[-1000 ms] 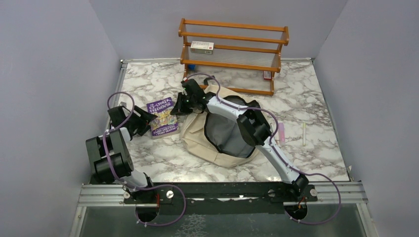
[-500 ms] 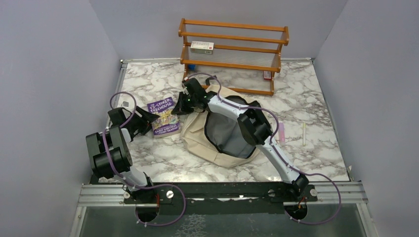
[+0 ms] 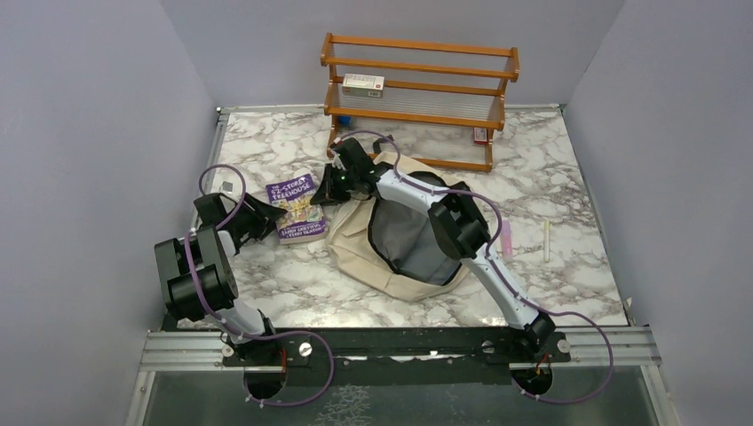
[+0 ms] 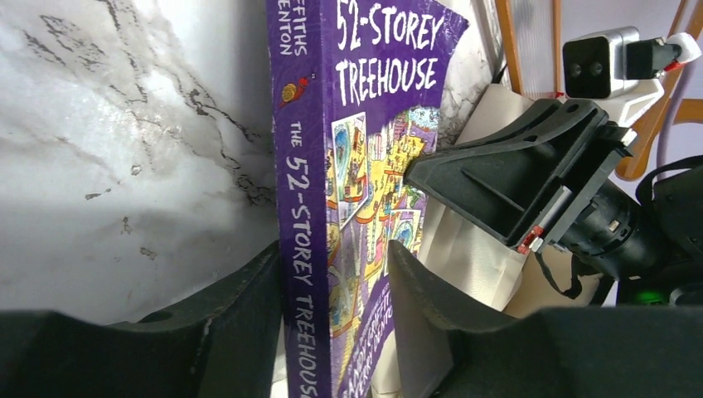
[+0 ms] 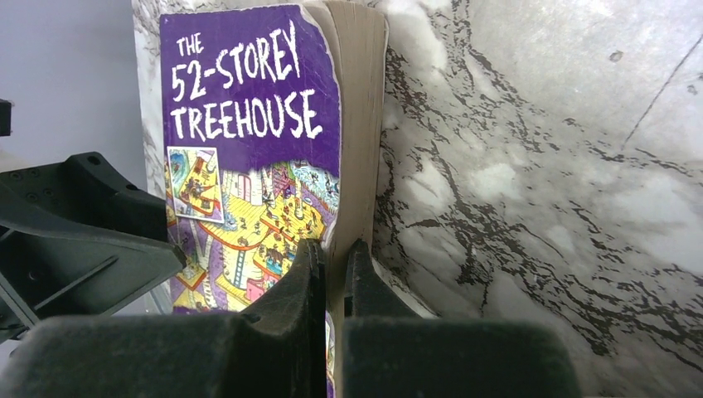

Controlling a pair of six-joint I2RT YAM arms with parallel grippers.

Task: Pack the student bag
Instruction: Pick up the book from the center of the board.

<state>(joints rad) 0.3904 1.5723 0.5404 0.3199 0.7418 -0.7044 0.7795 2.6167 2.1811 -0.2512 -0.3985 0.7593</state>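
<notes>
- Our left tool [image 4: 332, 259] has its jaws part open around the book [image 4: 358, 124], one finger against each side.
- Our right tool [image 5: 334, 249] is pinched almost closed on the book's page edge.
- The bag [image 3: 352, 249] lies on the tabletop [image 3: 577, 266] just to the right of the right tool, under its arm, mouth open.

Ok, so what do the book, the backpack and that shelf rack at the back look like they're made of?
Book: paper, glossy purple cover, yellowed page block visible.
Backpack: soft cream fabric, likely canvas; it slumps and creases.
Rack: probably varnished wood, orange-brown rails; its shelves look like clear ribbed plastic.
</notes>
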